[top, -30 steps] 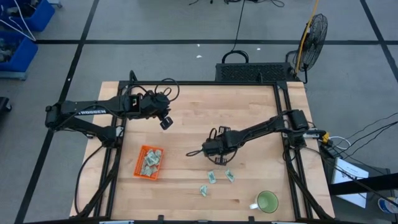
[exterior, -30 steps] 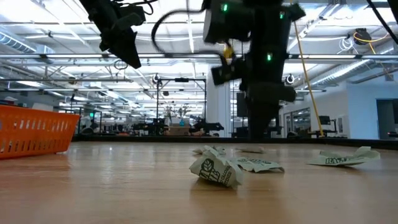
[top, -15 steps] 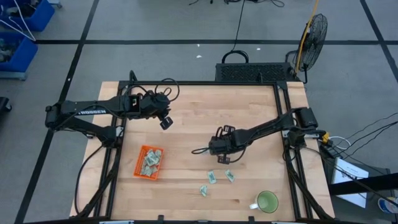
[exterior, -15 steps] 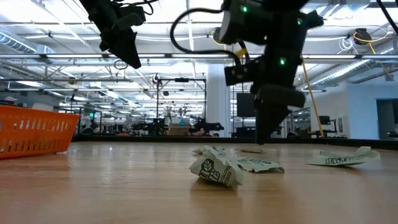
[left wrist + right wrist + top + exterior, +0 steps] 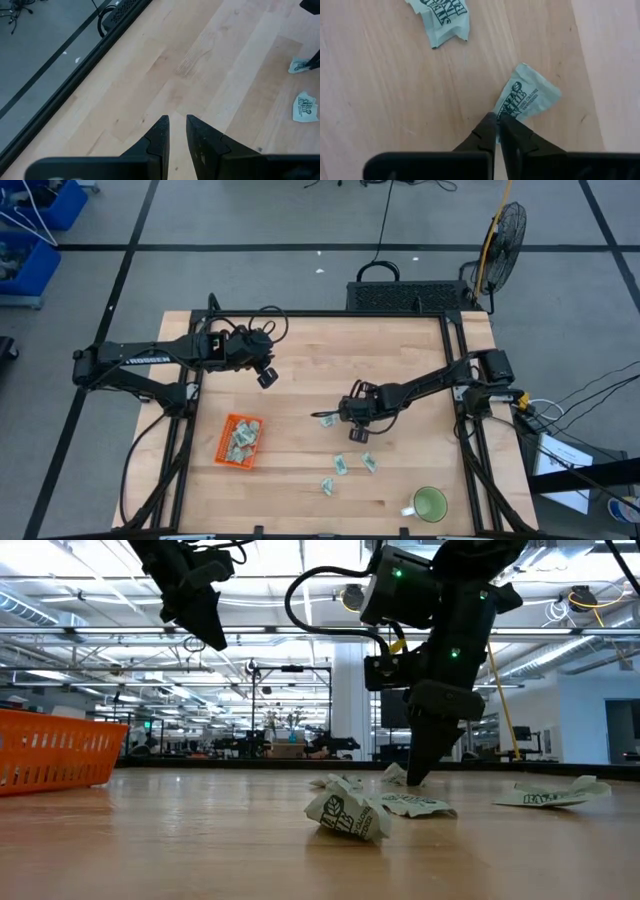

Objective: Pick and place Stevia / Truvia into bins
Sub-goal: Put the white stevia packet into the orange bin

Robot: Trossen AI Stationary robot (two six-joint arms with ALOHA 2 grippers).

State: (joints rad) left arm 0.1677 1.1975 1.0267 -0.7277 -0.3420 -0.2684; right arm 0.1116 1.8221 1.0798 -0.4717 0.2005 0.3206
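Note:
Pale green and white Stevia packets lie flat on the wood: one [image 5: 358,434] just near of my right gripper, and several [image 5: 341,465] toward the near edge. More lie in the orange tray [image 5: 226,450]. My right gripper [image 5: 340,416] is down at the table's middle, shut on one packet [image 5: 527,100]. A second packet [image 5: 442,20] lies just on the near side of it. My left gripper [image 5: 266,378] hangs high over the far-left part of the table, its fingers [image 5: 177,120] a narrow gap apart, holding nothing. My right gripper pinches the packet by one corner [image 5: 499,113] between its two fingertips. The fingers come slanting down from the table's right. The packet's pinched end [image 5: 393,773] stands raised beside the fingertips, and its other end stays on the wood.
A round green mug [image 5: 430,505] stands near the table's near-right corner. The orange tray [image 5: 50,745] sits on the near-left part of the table. Bare wood lies between the tray and the loose packets. Black frame rails edge the table.
My right gripper has moved a little toward the table's right and far edges. It has come down until its fingertips reach the wood, and it has tipped to a slant. One end of a packet has risen off the table beside its fingertips.

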